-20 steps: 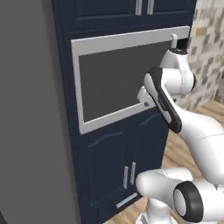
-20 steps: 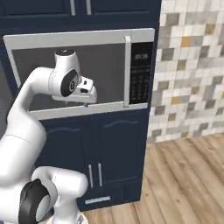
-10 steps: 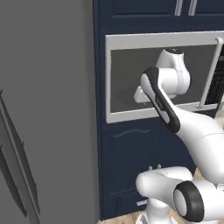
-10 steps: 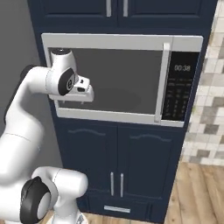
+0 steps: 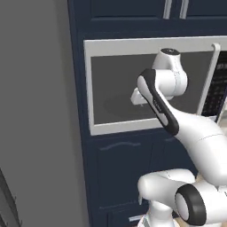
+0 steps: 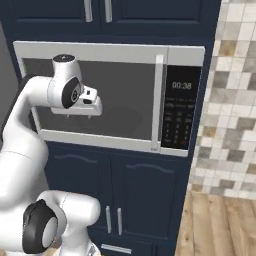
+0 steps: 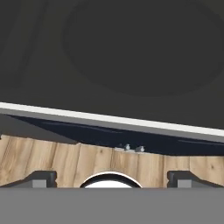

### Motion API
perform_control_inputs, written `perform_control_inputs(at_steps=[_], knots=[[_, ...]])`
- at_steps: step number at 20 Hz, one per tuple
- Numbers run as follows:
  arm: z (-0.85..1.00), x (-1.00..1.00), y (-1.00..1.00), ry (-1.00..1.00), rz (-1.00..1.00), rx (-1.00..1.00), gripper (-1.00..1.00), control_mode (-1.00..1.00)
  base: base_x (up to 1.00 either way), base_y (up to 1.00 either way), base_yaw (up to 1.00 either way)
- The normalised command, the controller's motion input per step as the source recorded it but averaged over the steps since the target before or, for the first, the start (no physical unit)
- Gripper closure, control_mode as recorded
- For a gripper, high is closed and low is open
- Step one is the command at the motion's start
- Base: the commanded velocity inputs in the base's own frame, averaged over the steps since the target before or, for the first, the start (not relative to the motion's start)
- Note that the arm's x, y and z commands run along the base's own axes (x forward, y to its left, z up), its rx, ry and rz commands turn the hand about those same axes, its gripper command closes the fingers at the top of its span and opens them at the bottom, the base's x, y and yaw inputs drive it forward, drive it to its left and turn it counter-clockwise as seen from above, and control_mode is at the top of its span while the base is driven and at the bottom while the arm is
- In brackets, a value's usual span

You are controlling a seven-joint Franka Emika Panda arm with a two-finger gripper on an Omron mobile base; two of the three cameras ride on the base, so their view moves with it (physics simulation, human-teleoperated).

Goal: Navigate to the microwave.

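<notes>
Straight ahead: microwave (image 6: 107,95), built into the dark blue cabinets (image 6: 130,200), close in front of the robot.
Door: shut, with the silver handle (image 6: 158,102) beside the black keypad (image 6: 180,112).
Right side: tiled wall (image 6: 232,100).
Gripper (image 7: 109,178): fingers (image 7: 37,178) spread apart, holding nothing, pointing down at the wood floor (image 7: 57,159).
Good driving: I think the robot should stop square to the door, arm tucked, not bumping it.

A wide grey-framed microwave (image 6: 110,95) is sitting built into tall navy cabinetry (image 6: 140,195), doors above and below, with a tiled wall (image 6: 230,100) lying to its right.
</notes>
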Motion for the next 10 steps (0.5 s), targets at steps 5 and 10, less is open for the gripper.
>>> perform_control_inputs(at_steps=[5, 10], knots=[[0.0, 0.0, 0.0, 0.0, 0.0, 0.0, -1.0, 1.0, 0.38, -0.36, 0.0], [0.0, 0.0, 0.0, 0.0, 0.0, 0.0, -1.0, 1.0, 0.56, -0.02, 0.0]])
